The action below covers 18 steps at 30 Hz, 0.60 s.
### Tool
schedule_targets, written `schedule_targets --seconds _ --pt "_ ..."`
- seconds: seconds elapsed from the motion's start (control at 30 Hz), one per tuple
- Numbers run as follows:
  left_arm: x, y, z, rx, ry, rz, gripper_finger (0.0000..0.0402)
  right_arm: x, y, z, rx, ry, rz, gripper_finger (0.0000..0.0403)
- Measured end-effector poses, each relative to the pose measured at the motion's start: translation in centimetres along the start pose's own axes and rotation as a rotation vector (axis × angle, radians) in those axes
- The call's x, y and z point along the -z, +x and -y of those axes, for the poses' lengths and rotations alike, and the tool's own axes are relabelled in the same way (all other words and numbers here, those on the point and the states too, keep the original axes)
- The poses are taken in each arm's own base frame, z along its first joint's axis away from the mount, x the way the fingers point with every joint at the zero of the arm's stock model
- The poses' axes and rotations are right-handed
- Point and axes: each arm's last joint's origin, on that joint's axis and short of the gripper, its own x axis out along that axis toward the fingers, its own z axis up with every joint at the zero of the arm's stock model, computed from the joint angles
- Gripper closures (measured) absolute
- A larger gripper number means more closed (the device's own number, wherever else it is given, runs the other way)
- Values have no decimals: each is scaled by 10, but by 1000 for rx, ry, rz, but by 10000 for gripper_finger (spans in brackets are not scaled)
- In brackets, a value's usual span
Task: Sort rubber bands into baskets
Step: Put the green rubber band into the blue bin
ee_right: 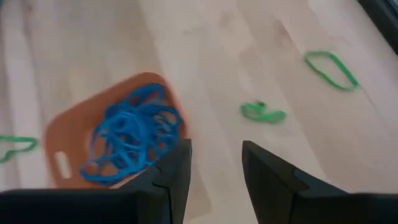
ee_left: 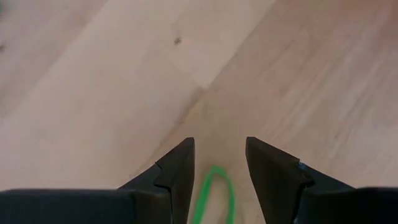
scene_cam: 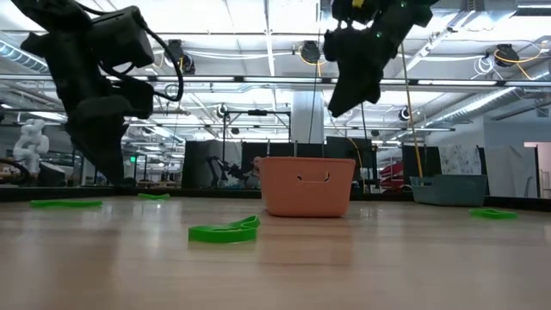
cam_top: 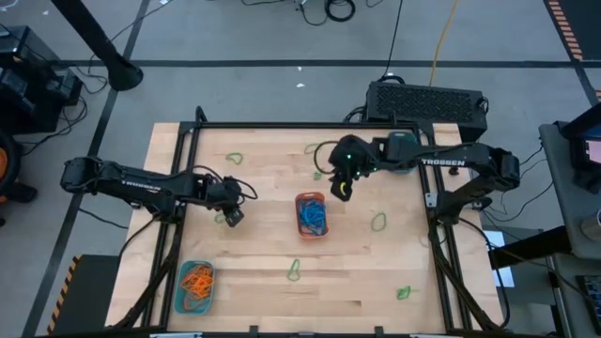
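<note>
An orange basket (cam_top: 312,214) in the middle of the table holds several blue rubber bands (ee_right: 127,137). A teal basket (cam_top: 195,286) at the near left holds orange bands. Green rubber bands lie loose on the wood. My left gripper (cam_top: 232,216) points down, open, low over one green band (ee_left: 214,191). That band lies on the table between the two fingers, and I see no touch. My right gripper (cam_top: 343,188) hangs open and empty above the table, just beyond the orange basket's (scene_cam: 307,185) far right corner.
More green bands lie at the far left (cam_top: 235,158), far middle (cam_top: 312,148), right of the basket (cam_top: 379,222), near middle (cam_top: 294,272) and near right (cam_top: 404,293). A black frame (cam_top: 282,125) borders the wooden table. Bare wood lies between the two baskets.
</note>
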Motion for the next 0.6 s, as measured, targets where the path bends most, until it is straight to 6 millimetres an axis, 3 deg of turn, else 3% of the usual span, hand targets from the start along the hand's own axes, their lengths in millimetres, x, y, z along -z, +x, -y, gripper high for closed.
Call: schedule_targets --seconds 0.33,0.6 --pt "11 15 10 -25 -22 -124 249 7 0 -34 -6 -89 14 268" --pt "15 27 11 -84 -21 -199 250 9 -1 -43 33 -113 29 268"
